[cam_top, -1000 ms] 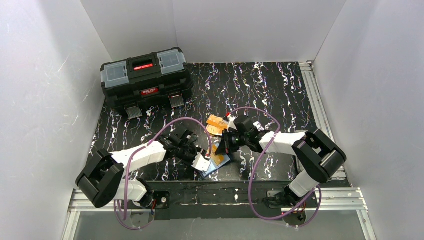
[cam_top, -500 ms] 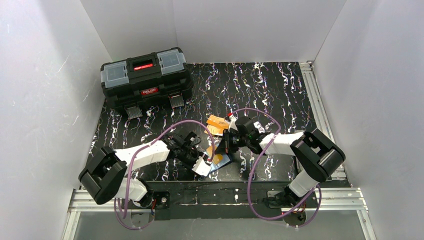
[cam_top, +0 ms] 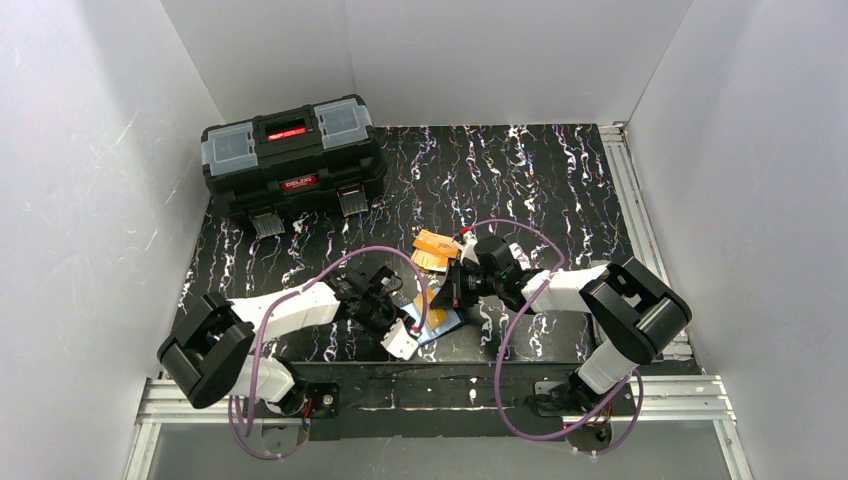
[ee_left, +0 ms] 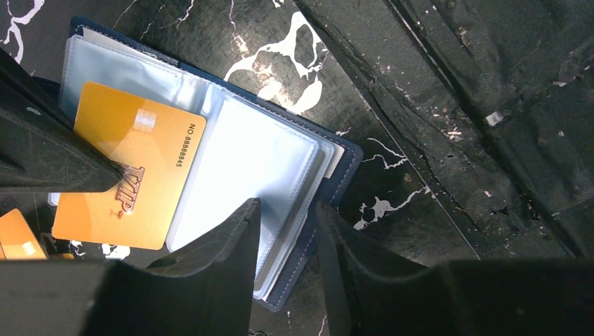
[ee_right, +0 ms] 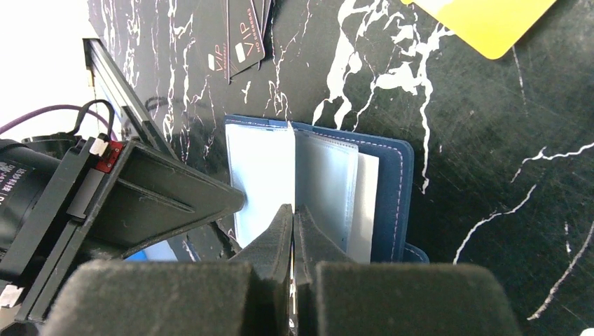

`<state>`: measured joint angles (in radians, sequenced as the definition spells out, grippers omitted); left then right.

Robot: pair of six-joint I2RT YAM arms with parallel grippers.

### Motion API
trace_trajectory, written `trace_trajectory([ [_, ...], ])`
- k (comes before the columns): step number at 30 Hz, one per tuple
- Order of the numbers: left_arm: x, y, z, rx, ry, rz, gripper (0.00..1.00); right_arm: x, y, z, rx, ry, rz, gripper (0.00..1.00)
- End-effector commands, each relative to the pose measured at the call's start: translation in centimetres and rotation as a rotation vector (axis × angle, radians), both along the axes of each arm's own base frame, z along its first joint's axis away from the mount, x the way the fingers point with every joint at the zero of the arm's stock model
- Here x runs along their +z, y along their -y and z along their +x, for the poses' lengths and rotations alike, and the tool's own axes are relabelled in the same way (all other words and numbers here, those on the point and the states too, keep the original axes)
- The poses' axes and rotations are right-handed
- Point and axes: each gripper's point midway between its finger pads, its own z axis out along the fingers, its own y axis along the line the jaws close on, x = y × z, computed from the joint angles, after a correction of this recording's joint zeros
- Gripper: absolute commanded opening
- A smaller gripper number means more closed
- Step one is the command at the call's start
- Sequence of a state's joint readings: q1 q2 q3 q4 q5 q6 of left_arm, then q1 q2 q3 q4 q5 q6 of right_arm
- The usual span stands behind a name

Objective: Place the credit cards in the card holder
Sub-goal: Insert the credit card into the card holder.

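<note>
Lettering on orange-yellow plastic card (ee_left: pixel 140 168) atop navy card holder (ee_left: pixel 266 161) shows from left wrist only; left gripper (ee_left: pixel 286 210) parted astride its edge, right gripper (ee_right: pixel 293 210) closed.

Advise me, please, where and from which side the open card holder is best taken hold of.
Probably best: take the card holder by the free edge of its bare half, where cover and clear pockets stack into a lip. Come in low from the left arm's side, where the left gripper straddles that edge; the orange card and the right gripper occupy the other half.
</note>
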<state>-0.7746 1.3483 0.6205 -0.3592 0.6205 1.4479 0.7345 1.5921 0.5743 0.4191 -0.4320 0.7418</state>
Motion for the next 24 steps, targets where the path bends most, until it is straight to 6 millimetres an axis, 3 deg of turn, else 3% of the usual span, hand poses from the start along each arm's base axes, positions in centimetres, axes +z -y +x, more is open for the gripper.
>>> trace_trajectory([
  [1, -1.9, -1.8, -0.8, 0.000, -0.008, 0.078, 0.32, 0.9, -0.1, 0.3, -0.024, 0.009, 0.049, 0.01],
  [24, -1.8, -1.1, 0.0, 0.058, -0.022, 0.107, 0.25, 2.0, 1.2, 0.4, -0.066, 0.020, 0.135, 0.01],
])
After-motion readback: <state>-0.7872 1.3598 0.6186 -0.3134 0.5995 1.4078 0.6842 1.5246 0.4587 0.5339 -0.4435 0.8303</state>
